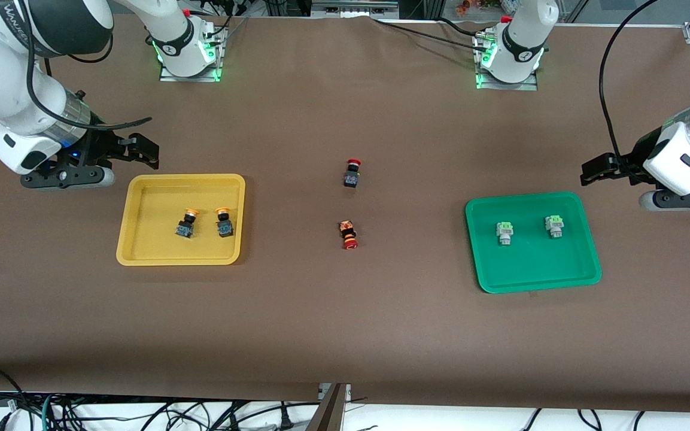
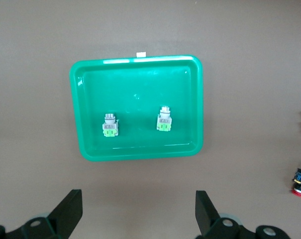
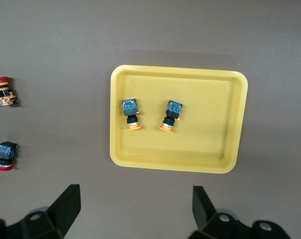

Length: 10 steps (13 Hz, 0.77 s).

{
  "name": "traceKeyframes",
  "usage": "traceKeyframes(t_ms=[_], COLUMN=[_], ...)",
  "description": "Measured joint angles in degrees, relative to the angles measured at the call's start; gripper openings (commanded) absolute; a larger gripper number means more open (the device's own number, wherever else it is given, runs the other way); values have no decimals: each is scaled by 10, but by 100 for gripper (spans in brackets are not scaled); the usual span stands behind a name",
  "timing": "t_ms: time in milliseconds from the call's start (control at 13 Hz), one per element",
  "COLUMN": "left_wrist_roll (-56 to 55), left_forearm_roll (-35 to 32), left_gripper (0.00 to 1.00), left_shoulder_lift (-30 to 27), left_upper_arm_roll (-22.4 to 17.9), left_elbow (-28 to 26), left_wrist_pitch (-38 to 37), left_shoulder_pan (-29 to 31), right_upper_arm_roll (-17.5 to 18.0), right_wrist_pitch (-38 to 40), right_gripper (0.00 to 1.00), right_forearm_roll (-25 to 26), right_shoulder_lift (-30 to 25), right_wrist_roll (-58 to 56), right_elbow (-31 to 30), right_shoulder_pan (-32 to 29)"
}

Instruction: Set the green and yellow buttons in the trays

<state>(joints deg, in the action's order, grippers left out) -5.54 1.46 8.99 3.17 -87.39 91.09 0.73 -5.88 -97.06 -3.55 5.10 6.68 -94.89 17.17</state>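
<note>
Four buttons already lie sorted: we see two yellow-orange round-capped switches (image 1: 185, 224) (image 1: 224, 222) in the shallow yellow plastic tray (image 1: 141, 254) and two pale green white-capped switches (image 1: 504, 231) (image 1: 554, 225) in the shallow green plastic tray (image 1: 530, 281). Our left gripper (image 1: 590, 169) hovers off the green tray's one-o'clock corner, fingers spread apart and empty; our right gripper (image 1: 147, 149) hangs just off the yellow tray's eleven-o'clock corner, likewise spread and empty. Two red-capped black switches (image 1: 352, 173) (image 1: 349, 234) sit mid-table between the trays, one at twelve o'clock of its twin. We judge the placing finished; next we need only hold both arms clear.
</note>
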Motion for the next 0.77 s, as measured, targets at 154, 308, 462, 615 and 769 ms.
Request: traceKeyframes(t_ms=[154,308,462,615,769], left_wrist_roll=[0,0,0,0,0], left_forearm_roll=[0,0,0,0,-2], left_gripper=[100,100,100,100,100], left_shoulder_lift=[7,11,14,14,14], left_upper_arm_roll=[0,0,0,-1,-1], left_elbow=[13,19,21,22,22], left_wrist_pitch=[-3,-5,-7,-7,-8], left_shoulder_pan=[1,1,1,2,2], right_upper_arm_roll=[75,85,85,85,86], right_wrist_pitch=[0,2,4,5,7], right_gripper=[99,99,99,99,99], right_forearm_roll=[8,9,9,9,9], right_shoulder_lift=[0,0,0,0,0], right_wrist_roll=[0,0,2,2,2], right_elbow=[1,2,6,12,14], right_shoulder_pan=[-75,-89,-89,-90,-91])
